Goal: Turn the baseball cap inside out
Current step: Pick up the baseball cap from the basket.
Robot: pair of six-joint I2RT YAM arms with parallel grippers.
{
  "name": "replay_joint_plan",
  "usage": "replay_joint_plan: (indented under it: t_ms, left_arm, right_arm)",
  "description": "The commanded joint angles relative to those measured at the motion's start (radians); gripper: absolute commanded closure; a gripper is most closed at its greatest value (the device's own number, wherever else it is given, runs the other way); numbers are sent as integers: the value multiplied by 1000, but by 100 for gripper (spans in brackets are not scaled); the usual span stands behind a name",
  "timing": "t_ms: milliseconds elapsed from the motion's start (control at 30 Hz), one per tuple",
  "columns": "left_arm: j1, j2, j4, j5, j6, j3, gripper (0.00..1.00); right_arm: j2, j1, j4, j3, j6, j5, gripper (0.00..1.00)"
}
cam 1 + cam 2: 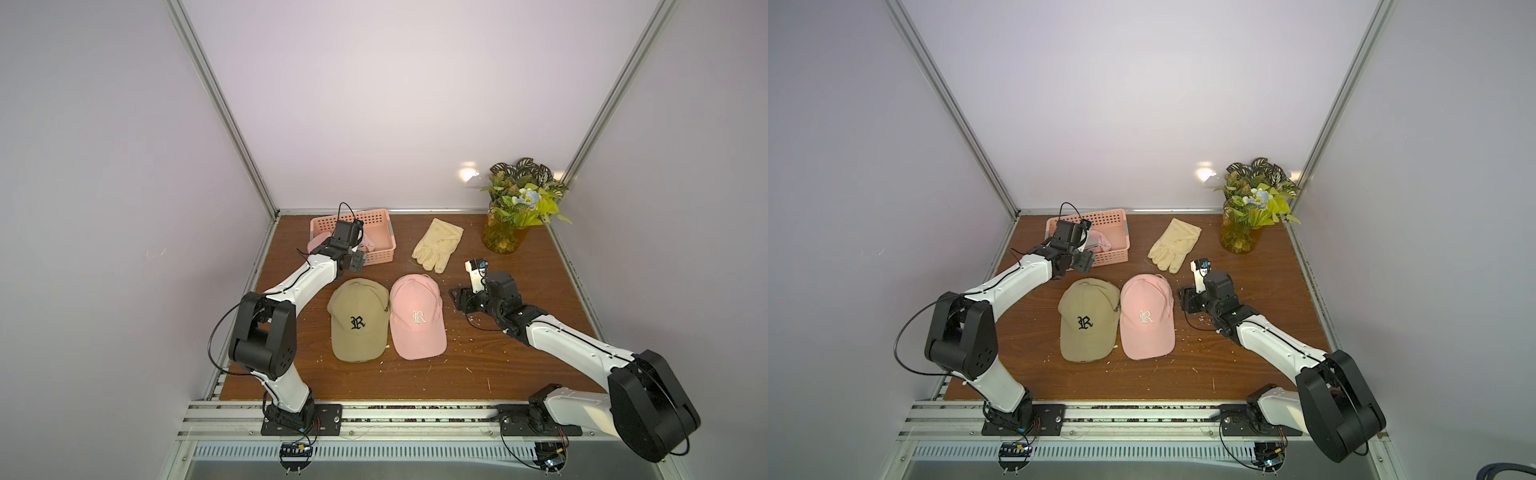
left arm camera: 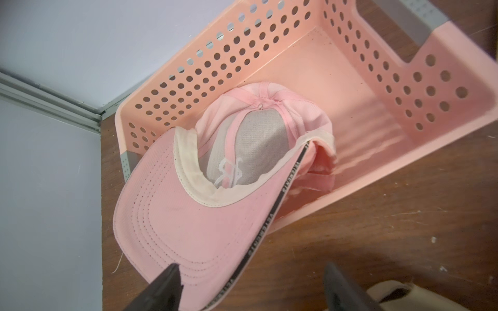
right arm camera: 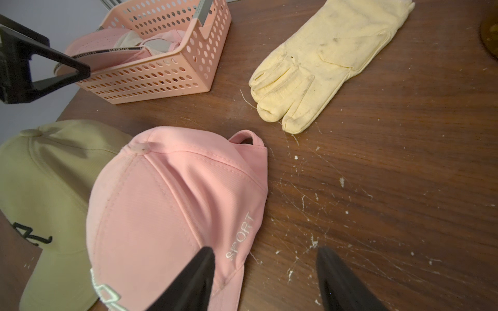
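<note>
A pink baseball cap (image 1: 415,320) (image 1: 1146,318) (image 3: 167,210) lies right side out on the wooden table, next to a tan cap (image 1: 357,320) (image 1: 1088,320). A second pink cap (image 2: 204,220) sits in the pink basket (image 2: 404,88) with its lining showing and its brim sticking out over the basket's end. My left gripper (image 1: 359,259) (image 2: 250,269) is open at that brim's tip, and one finger overlaps the brim's corner. My right gripper (image 1: 459,299) (image 3: 265,250) is open just right of the pink cap on the table, with one finger over its edge.
The basket (image 1: 378,255) stands at the back left. A cream glove (image 1: 438,245) (image 3: 323,62) lies behind the caps. An amber vase of plants (image 1: 503,237) stands at the back right corner. Walls close in the table on three sides.
</note>
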Motion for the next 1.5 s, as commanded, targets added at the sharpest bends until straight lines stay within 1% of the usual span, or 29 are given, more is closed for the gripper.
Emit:
replay_joint_plan:
  t_ms: [0, 33, 200, 267, 333, 500, 600, 733, 833, 900, 967, 1033, 1067, 1200, 1267, 1300, 1467]
  left_arm:
    - [31, 23, -22, 3, 36, 24, 27]
    - [34, 28, -16, 17, 41, 24, 29]
    - [36, 52, 11, 19, 55, 22, 59]
    - [36, 62, 18, 10, 65, 25, 68]
    - [36, 67, 21, 4, 69, 26, 80]
    - [36, 51, 47, -32, 88, 30, 95]
    - [36, 30, 58, -61, 106, 44, 99]
    - [23, -36, 74, -101, 115, 72, 99]
    - [-10, -104, 85, -125, 123, 82, 99]
    - [-44, -152, 85, -111, 119, 83, 100]
    - [-72, -209, 91, -12, 87, 79, 99]
    - [-84, -259, 110, 121, 36, 68, 99]
    - [-86, -284, 122, 198, -3, 63, 99]
    - [-100, -339, 150, 419, -133, 56, 100]
    - [-118, -351, 167, 517, -183, 53, 99]
    - [-131, -356, 182, 570, -208, 48, 99]
    - [-200, -361, 235, 704, -273, 27, 99]
  right_arm:
    - [-12, -4, -13, 32, -10, 11, 34]
    - [-12, -4, -15, 33, -10, 13, 34]
    - [-16, -4, -19, 30, -7, 15, 34]
    - [-17, -5, -22, 30, -7, 20, 34]
    - [-20, -6, -23, 31, -5, 20, 34]
    - [-19, -6, -20, 34, 4, 11, 34]
    - [-25, -6, -19, 37, 7, 9, 34]
    - [-48, -6, -29, 47, 17, 47, 34]
    - [-76, -6, -32, 50, 21, 89, 34]
    - [-100, -6, -32, 50, 21, 121, 34]
    - [-131, -6, -36, 53, 24, 161, 34]
    - [-167, -7, -39, 58, 36, 195, 34]
    - [-188, -7, -33, 57, 24, 200, 34]
    - [-283, -8, 24, 39, -38, 177, 34]
    - [-335, -8, 56, 23, -71, 143, 32]
    - [-361, -8, 57, 24, -93, 110, 29]
    - [-422, -8, 14, 73, -162, -53, 23]
